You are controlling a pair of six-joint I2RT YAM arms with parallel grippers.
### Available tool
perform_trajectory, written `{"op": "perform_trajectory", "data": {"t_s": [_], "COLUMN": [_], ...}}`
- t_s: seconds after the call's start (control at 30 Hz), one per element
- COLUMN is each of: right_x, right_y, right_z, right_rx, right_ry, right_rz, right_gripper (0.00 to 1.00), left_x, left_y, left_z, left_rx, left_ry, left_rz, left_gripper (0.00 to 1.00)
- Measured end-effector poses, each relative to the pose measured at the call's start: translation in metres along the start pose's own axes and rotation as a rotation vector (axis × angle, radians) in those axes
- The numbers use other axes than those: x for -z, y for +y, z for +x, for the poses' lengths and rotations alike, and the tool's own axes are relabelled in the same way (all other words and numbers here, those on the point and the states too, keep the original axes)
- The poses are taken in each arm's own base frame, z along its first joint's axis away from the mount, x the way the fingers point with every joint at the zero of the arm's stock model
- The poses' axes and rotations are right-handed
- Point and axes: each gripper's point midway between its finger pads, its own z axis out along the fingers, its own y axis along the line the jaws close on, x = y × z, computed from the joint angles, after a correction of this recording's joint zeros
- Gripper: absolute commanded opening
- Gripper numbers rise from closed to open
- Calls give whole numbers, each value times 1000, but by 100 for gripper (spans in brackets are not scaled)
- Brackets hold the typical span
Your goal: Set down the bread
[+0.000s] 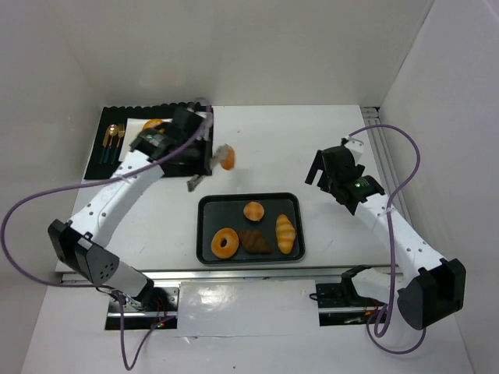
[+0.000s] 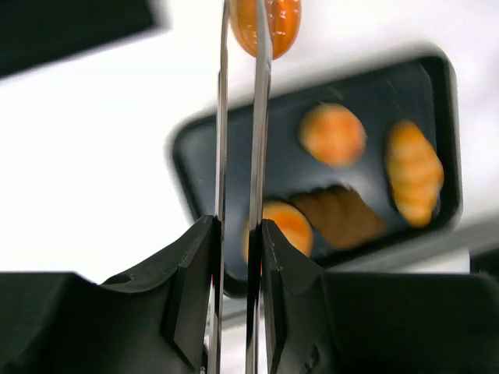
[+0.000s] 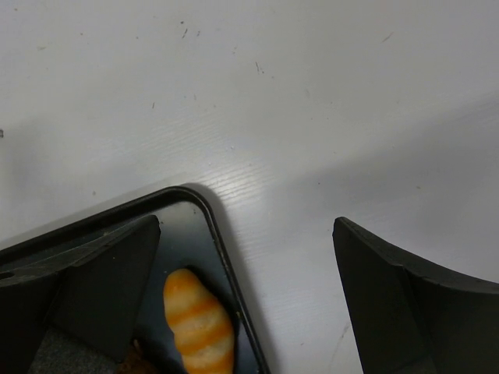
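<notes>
Hanging in tongs that the left gripper clamps, the bread sits upper-centre above the tray, long axis roughly up-down; the right gripper gapes over bare table.

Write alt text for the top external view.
The left pincer grips tongs holding a bread piece just beyond a black tray. On the tray lie a doughnut, a round bun, a dark pastry and a striped roll. The right pincer hangs open right of the tray.
</notes>
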Motion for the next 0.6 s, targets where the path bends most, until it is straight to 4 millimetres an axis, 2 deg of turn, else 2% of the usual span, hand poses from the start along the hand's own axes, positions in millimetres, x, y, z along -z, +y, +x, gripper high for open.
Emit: {"op": "perform_trajectory", "data": {"t_s": [0.1,0.2,0.27,0.33,0.4,0.5,0.6], "right_x": [0,-1,-2,-4,-5,-7,-10], "right_y": [0,1,2,3,4,4,4], "right_z": [0,0,1,2,4,6,9], "right_rx": [-1,-2,-1,1,4,7,10], "right_ry": [-2,0,4,11,19,27,35], "right_rz": [-1,-5,-6,-7,-7,-6,-3], "right_gripper": [99,99,99,99,99,99,99], "left_x": [6,24,34,38,33,6,-24], "left_y": [71,152,195,227,253,287,306], "left_z": [-22,-39,-44,-47,-48,-46,-36], "left_rx": [185,400,508,603,677,772,830], "left_ry": [-72,-180,-245,-287,-304,-281,-222], "left_rz": [-89,-195,-256,-283,-294,-304,-303], "left_gripper": [0,0,0,0,0,0,0]}}
